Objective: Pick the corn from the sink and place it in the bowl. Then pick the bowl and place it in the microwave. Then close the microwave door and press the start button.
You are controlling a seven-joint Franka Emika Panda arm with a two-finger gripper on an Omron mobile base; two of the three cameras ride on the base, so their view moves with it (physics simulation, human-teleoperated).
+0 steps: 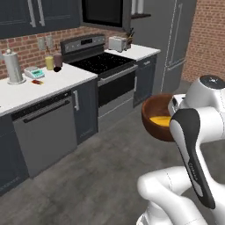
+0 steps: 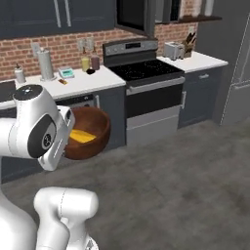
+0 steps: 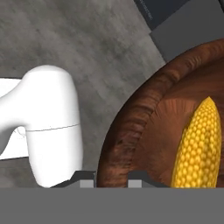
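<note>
The jaws are pinched on the rim of the bowl [image 3: 131, 131], holding it up over the floor. The corn [image 3: 197, 144] lies inside the bowl, just past the jaws. The bowl looks hard, smooth and a bit heavy. It could tip, so the rim needs a tight grip. The microwave [image 2: 134, 14] hangs far ahead, above the stove [image 2: 144, 71].

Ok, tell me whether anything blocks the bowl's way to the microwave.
Nothing visible does. The gripper holds the bowl by its rim, the corn inside, over open floor. The microwave hangs above the stove, its door swung open.
</note>
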